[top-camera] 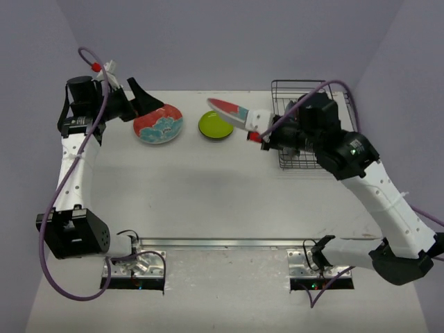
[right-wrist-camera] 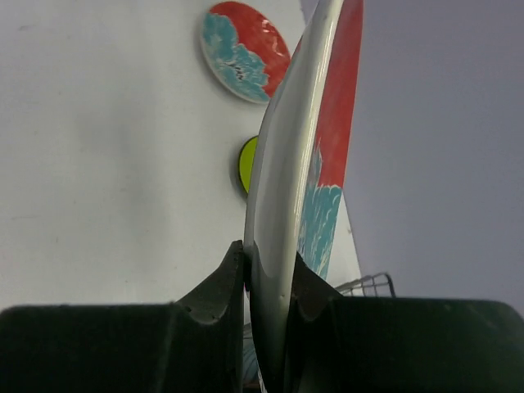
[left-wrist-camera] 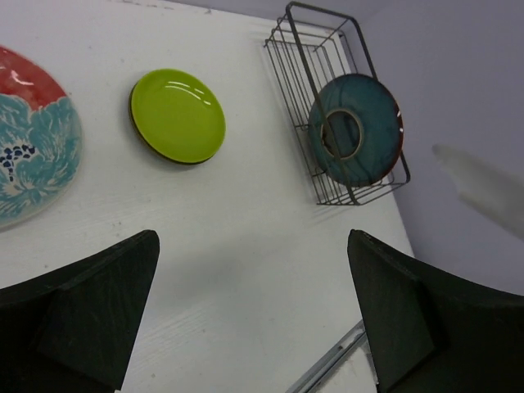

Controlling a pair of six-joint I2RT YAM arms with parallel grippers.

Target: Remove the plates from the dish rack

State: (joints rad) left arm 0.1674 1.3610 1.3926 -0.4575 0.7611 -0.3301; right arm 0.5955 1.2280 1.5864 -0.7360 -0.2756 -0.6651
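Two plates already lie flat on the table. Reading the overhead view as a clock face with my bases at 6, a red plate with a teal wave pattern sits at about 11 o'clock. A smaller lime green plate sits near 12, just beside the first and apart from it.

My right gripper is clamped on the rim of a third plate, red and teal with a pale underside. My right wrist camera shows one finger pressed on each face. This plate is turned nearly on edge and held out toward 10 o'clock from my right hand, between the lime green plate and the dish rack. In the overhead view its far end overlaps the lime green plate's 1 o'clock edge. I cannot tell whether they touch.

The dish rack stands at about 1 o'clock on the table, mostly hidden behind my right arm from above. My left wrist camera shows a dark teal-blue plate standing upright in its near end.

My left gripper has its fingers spread wide apart with nothing between them. It hovers at the 10 o'clock side of the patterned plate.
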